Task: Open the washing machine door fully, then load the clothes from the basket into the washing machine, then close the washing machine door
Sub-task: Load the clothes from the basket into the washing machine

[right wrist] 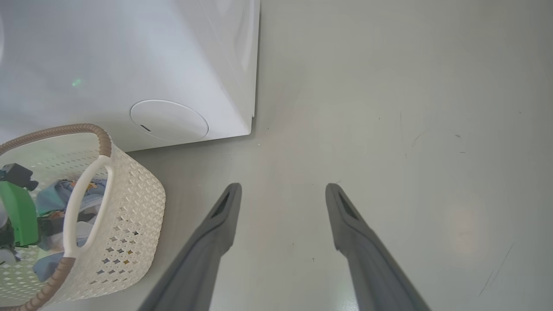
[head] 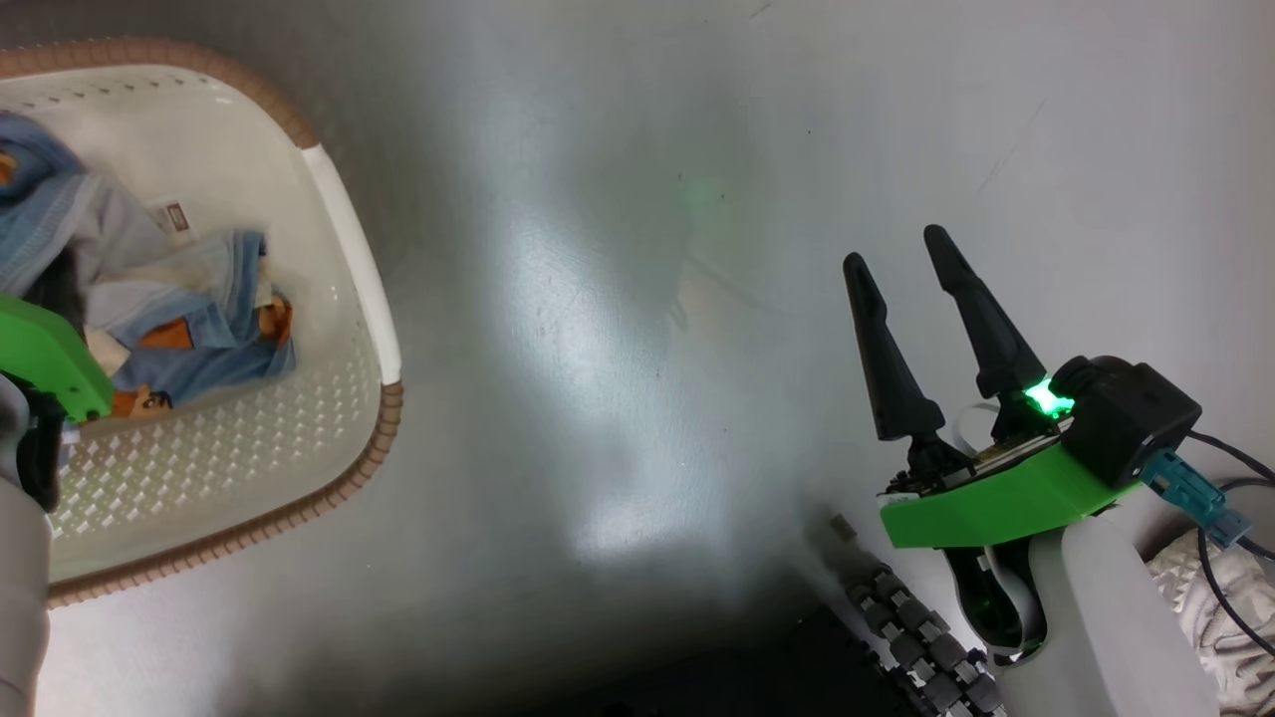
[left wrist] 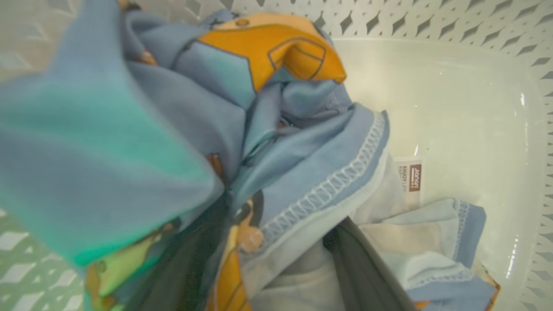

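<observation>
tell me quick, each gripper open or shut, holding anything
left gripper: open, fingers down among the clothes in the basket, nothing clamped yet
right gripper: open, empty, above the floor

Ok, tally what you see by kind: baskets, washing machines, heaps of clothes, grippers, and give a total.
Baskets: 1, the basket
Washing machines: 1, the washing machine
Heaps of clothes: 1, the clothes, garments not separable
Grippers: 2, left gripper in the clothes, right gripper over the floor
Total: 5
</observation>
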